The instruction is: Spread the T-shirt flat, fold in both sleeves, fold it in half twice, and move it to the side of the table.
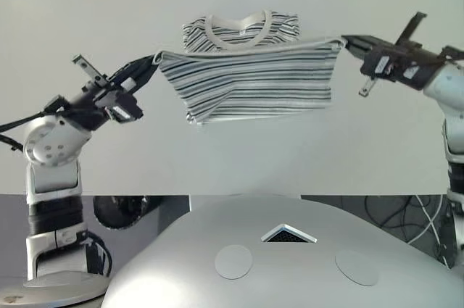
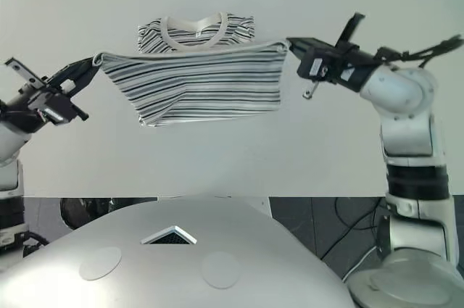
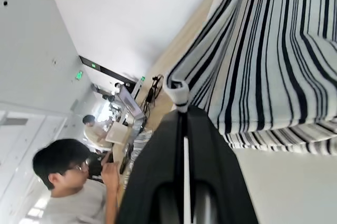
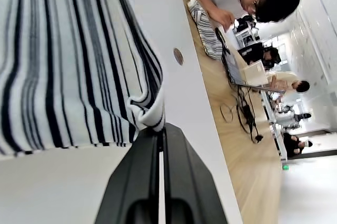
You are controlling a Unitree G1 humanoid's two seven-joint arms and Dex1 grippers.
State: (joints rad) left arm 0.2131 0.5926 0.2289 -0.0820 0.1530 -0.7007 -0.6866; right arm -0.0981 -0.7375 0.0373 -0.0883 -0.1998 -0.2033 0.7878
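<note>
Striped cotton is up off the surface in the left eye view: the T-shirt (image 1: 246,80) hangs stretched between two claws, its collar end lying on the white desk (image 1: 87,3) behind. The left claw (image 1: 151,60) pinches one corner of the raised edge and the right claw (image 1: 346,41) pinches the other. The cloth sags beneath them and one lower corner looks bunched, so I judge a fold laid down from here could trap a crease.

Right eye view, same scene: the raised edge does not run quite level from the left claw (image 2: 90,61) to the right claw (image 2: 293,45); should one arm lead the other, the fold would land crooked over the collar; pull too wide and the part on the desk may drag out of place.

Left wrist view: the fingers are pressed together on a small rolled nub of hem (image 3: 178,91), with the striped cloth fanning away beyond it. That is a thin bite; my worry is that any tug slips it free and the whole side drops.

Right wrist view: the right claw (image 4: 160,128) is likewise clamped on a little tuck at the corner of the T-shirt (image 4: 68,60); the grip is just as slight, so the risk is the same, and losing either corner means the half-fold collapses.
</note>
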